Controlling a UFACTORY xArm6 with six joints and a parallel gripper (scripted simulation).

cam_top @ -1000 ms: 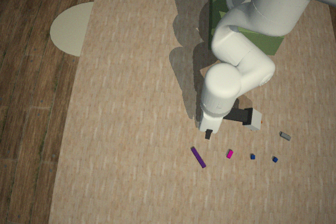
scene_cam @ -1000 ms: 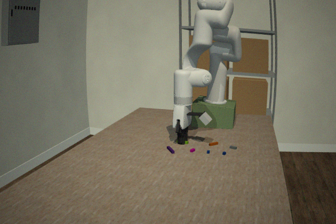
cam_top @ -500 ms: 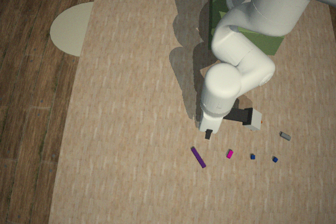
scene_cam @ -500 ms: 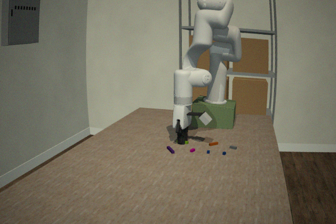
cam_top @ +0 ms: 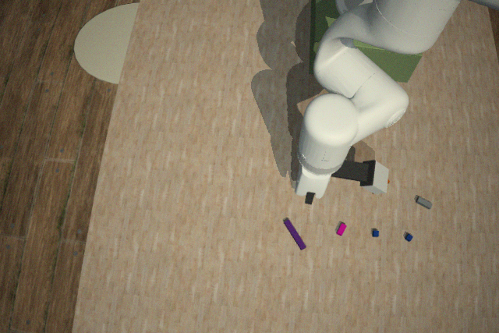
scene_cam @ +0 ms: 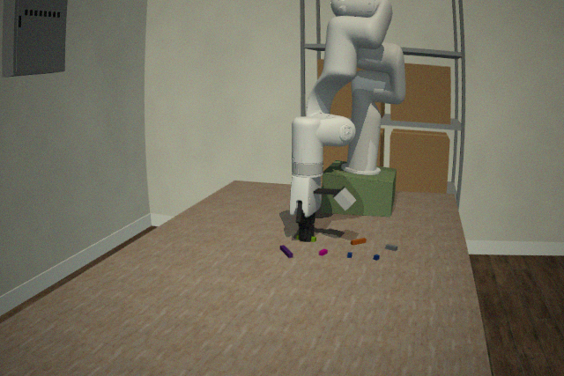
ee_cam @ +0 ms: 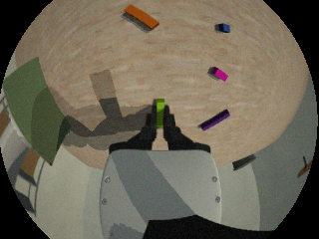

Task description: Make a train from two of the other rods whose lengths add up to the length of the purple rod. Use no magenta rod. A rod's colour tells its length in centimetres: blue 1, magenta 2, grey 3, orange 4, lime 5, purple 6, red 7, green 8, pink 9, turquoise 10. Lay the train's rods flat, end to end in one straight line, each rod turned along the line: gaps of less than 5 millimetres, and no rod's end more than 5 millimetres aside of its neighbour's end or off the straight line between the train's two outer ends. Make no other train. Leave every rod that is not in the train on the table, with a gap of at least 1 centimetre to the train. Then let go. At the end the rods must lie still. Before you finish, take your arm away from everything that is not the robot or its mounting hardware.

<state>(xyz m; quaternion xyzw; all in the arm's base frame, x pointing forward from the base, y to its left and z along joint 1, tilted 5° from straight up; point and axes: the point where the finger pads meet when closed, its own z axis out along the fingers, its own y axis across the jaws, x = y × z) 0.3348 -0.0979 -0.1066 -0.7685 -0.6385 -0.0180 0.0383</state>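
My gripper points down at the table, shut on the lime rod; its fingers flank the rod's sides, and its ends stick out. In the top view the arm hides both. The purple rod lies nearby. The orange rod lies apart, mostly hidden in the top view. The grey rod lies farther off. One blue rod and another blue rod lie separately.
The magenta rod lies between the purple rod and the nearer blue rod. The green base block stands behind the gripper, under the arm.
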